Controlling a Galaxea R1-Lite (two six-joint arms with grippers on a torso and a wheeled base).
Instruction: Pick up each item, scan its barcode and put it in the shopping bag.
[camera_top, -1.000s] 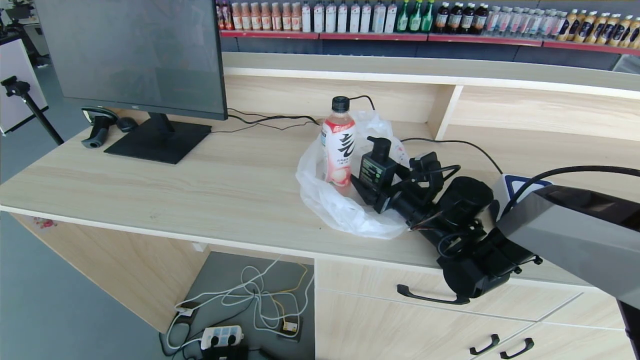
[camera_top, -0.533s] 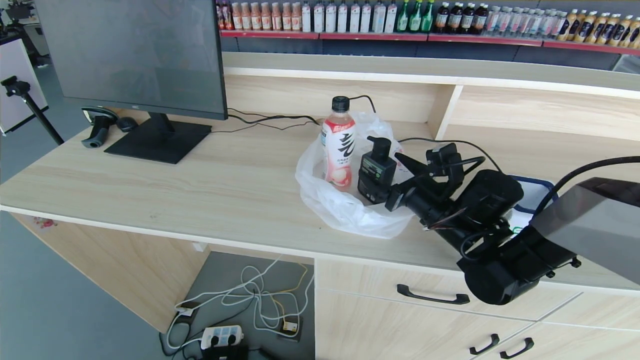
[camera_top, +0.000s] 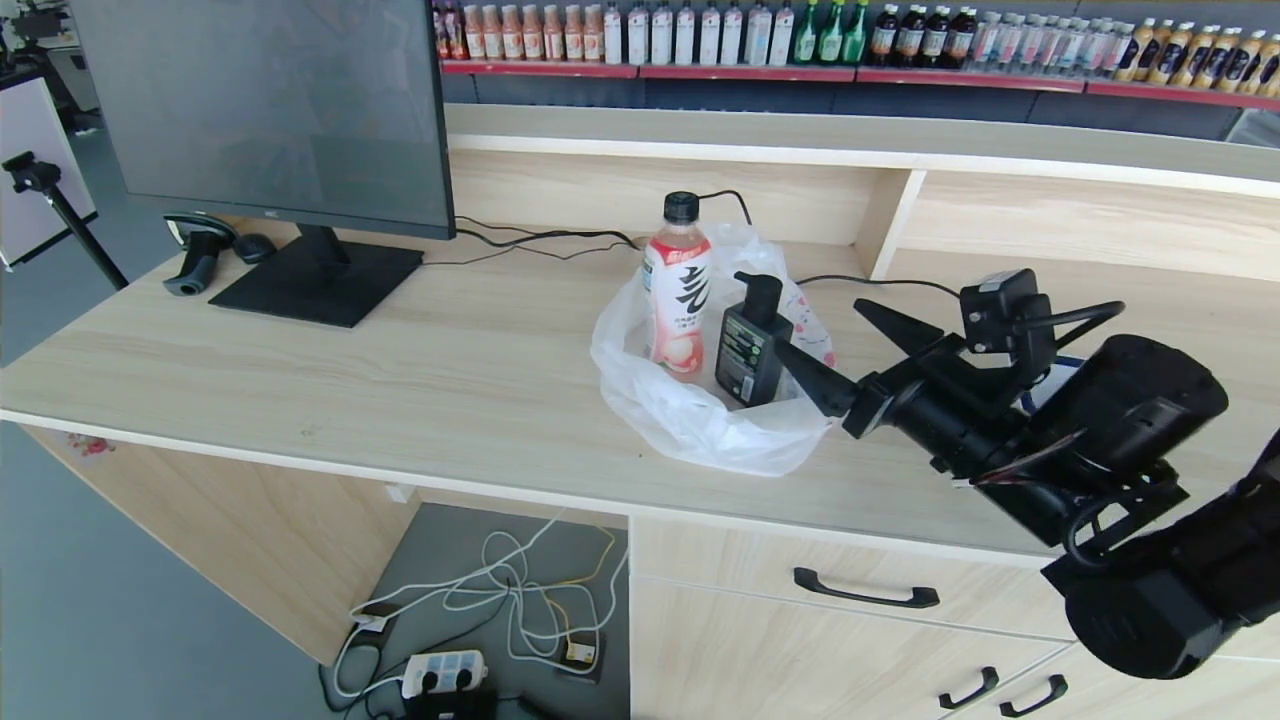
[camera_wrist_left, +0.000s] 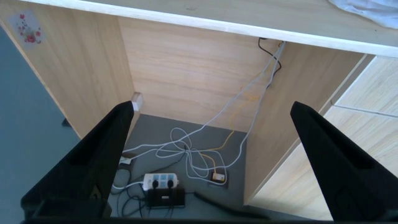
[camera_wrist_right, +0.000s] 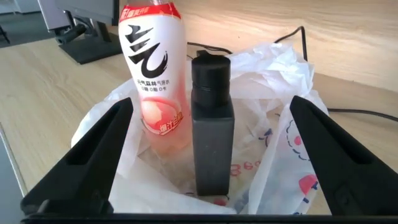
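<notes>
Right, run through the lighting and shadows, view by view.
Head view: even light on the counter; dim reflection on the monitor. Right wrist view: the black pump bottle reads as a dark mass against the bright shopping bag. Left wrist view: the left gripper shows as dark silhouette against the lit wooden panel.

Pink bottle, centre: red band at the top with white lettering. Below it one large black brush-stroke character, then two short lines of small dark print. More white lettering across the peach picture lower down.
Dark bottle, just right of it: front label with green and white lines, too small to read.
Bag: red and blue printed marks on the white plastic, lower right in the right wrist view, creased and unreadable.
Monitor, upper left: tiny pale logo at mid lower bezel.
Sticker, upper left, on the counter side panel: flower motif, lettering not discernible.
Shelf bottles, top edge: labels too small.
</notes>
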